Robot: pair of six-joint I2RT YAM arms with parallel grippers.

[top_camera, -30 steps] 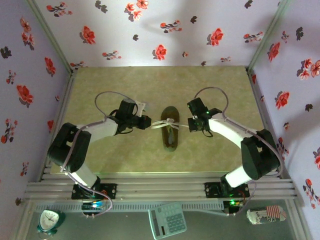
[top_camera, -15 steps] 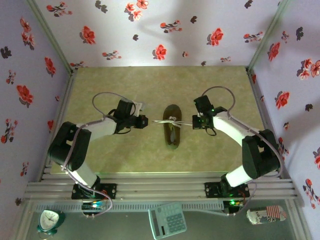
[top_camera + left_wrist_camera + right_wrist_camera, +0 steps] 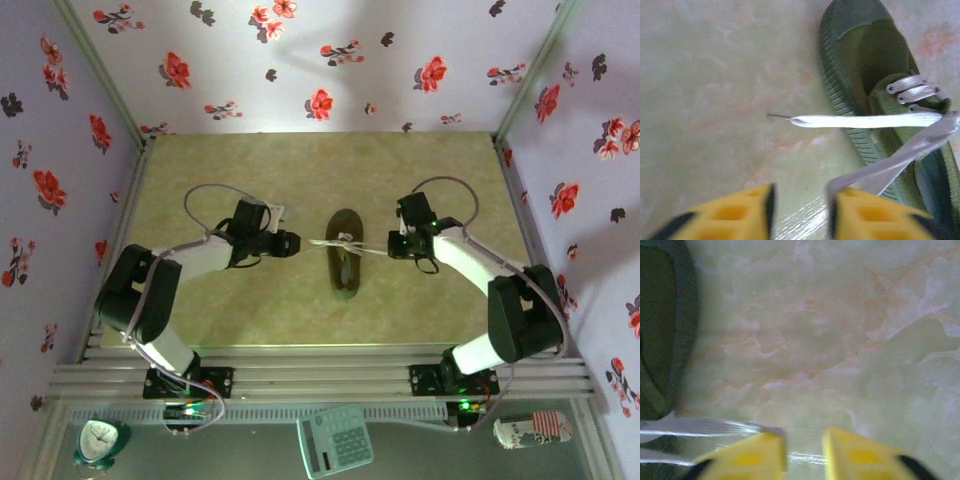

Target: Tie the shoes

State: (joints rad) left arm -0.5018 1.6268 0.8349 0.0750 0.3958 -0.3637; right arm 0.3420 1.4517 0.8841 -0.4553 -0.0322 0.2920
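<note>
1. Left pincer (image 3: 800,214): parted to a middling gap, nothing between the pads. Slanting strand (image 3: 900,156) of white lace reaching from the sneaker to the inner edge of one fingertip, touching but not pinched.
2. Right pincer (image 3: 805,456): narrowly parted, empty. Tipped strand (image 3: 705,426) ending just beside one fingertip, outside the gap.
3. Sneaker (image 3: 343,256): flat on the surface (image 3: 230,180), near its middle, between the two pincers and apart from both, laces (image 3: 345,243) spread out to either side.
4. Probably light, with a soft upper and a ribbed rubber sole. Likely to slide or turn on the smooth surface under a one-sided tug, so best pulled evenly from both sides.
5. Laces flat, thin and limp by the look of them: no stiffness to push against, and prone to slipping through a loose grip.
6. Best hold, by judgement: a little in from the hard tip, flat face across the pads, pincer closed fully before pulling.
7. Cannot tell whether the crossing at the eyelets is a snug knot or a loose overlap.
</note>
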